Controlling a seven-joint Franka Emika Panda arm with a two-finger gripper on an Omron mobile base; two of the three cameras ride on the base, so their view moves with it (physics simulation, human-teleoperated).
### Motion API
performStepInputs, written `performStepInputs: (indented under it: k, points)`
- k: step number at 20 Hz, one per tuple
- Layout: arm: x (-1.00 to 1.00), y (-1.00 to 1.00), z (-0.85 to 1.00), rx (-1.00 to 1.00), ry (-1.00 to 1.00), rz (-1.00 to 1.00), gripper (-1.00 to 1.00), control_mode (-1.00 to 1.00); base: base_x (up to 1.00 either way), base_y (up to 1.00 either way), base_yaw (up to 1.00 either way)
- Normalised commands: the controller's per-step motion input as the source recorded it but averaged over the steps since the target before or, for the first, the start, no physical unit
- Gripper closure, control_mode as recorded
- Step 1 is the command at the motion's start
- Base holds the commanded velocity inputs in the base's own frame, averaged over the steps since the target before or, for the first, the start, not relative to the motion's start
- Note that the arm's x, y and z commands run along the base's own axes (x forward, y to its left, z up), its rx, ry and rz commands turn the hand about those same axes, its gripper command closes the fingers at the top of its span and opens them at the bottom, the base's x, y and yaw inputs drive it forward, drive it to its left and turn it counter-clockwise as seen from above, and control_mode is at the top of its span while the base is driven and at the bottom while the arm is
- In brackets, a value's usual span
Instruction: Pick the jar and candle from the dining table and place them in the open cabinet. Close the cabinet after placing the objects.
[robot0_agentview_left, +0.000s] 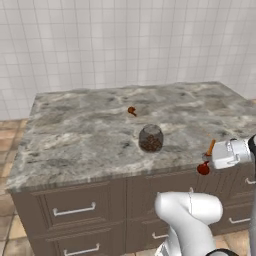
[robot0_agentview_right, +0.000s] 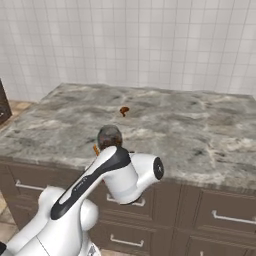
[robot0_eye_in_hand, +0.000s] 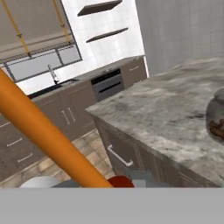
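Note:
The candle (robot0_agentview_left: 211, 147), a thin orange stick on a dark red base (robot0_agentview_left: 203, 169), hangs tilted just off the front right edge of the dining table (robot0_agentview_left: 80, 135). My gripper (robot0_agentview_left: 212, 158) is shut on it from the right. In the hand view the candle (robot0_eye_in_hand: 43, 131) runs diagonally across the lower left, its red base by my fingertips. An orange bit of the candle (robot0_agentview_right: 96, 149) peeks out beside my arm. The jar (robot0_agentview_left: 150, 138) stands upright on the marble near the front edge, left of the gripper; the jar (robot0_agentview_right: 109, 136) (robot0_eye_in_hand: 216, 118) holds brown lumps. The cabinet is out of view.
A small orange-brown lump (robot0_agentview_left: 132, 111) (robot0_agentview_right: 124, 110) lies on the marble behind the jar. Dark drawer fronts with silver handles (robot0_agentview_left: 74, 210) face me below the slab. In the hand view, a far counter with a sink (robot0_eye_in_hand: 52, 76), an oven (robot0_eye_in_hand: 107, 85) and wall shelves.

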Motion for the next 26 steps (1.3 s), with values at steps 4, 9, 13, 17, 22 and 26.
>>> performStepInputs:
  k: [4,9,13,17,22,26]
  points:
    - [0.0,0.0,0.0,0.0,0.0,0.0,1.0,1.0,-0.39,-0.04,-0.31]
    - [0.0,0.0,0.0,0.0,0.0,0.0,1.0,1.0,-0.02,0.02,-0.89]
    - [0.0,0.0,0.0,0.0,0.0,0.0,1.0,1.0,0.0,0.01,-0.99]
    - [0.0,0.0,0.0,0.0,0.0,0.0,1.0,1.0,0.0,0.01,-1.0]
    - [0.0,0.0,0.0,0.0,0.0,0.0,1.0,1.0,0.0,0.0,-1.0]
    - [0.0,0.0,0.0,0.0,0.0,0.0,1.0,1.0,0.0,0.0,-1.0]
